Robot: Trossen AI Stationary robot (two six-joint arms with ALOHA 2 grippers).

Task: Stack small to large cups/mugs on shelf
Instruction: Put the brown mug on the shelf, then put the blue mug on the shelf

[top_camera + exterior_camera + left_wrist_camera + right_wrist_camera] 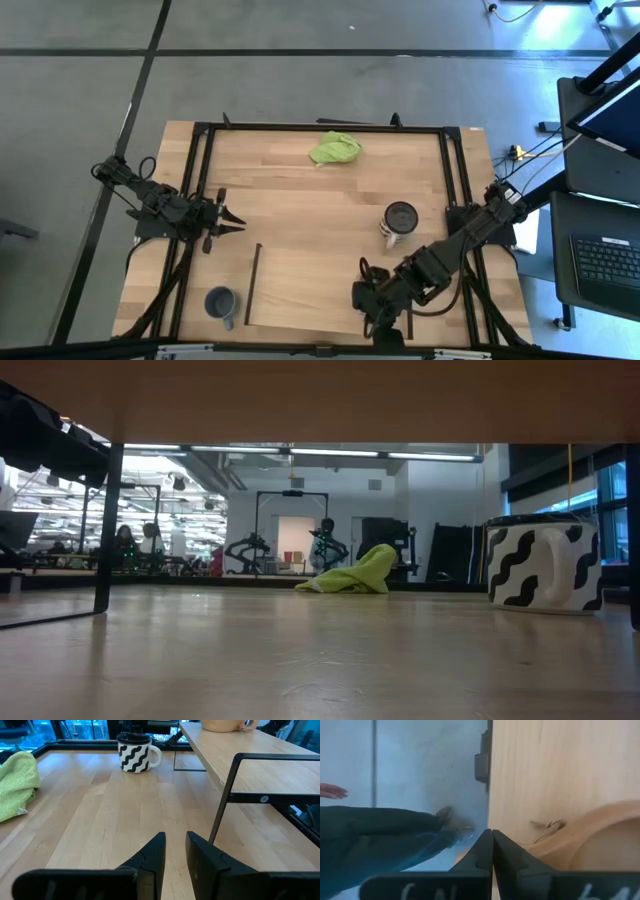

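The shelf [310, 290] stands at the table's near middle. On it, the small tan wooden cup [222, 725] sits near the right end, with its rim [600, 840] showing in the right wrist view. My right gripper [492, 837] is shut beside the cup's handle, at the shelf's near right corner [378, 318]. In the high view the arm hides the cup. The white mug [400, 222] with black waves [545, 565] stands on the table beyond the shelf. The blue-grey mug [220, 302] stands left of the shelf. My left gripper [232, 222] waits open at the left [175, 845]. My right gripper is shut, slanting down over the shelf's edge. Its fingertips are close to the tan cup's handle [540, 845]. One finger [520, 857] covers that spot, so I cannot tell whether it touches the cup. The cup rests upright on the shelf.
A lime-green cloth [335, 149] lies at the table's far middle. The shelf's black bar [225, 805] rises close in front of my left gripper. A person's leg and shoe [395, 830] show on the floor past the table's near edge.
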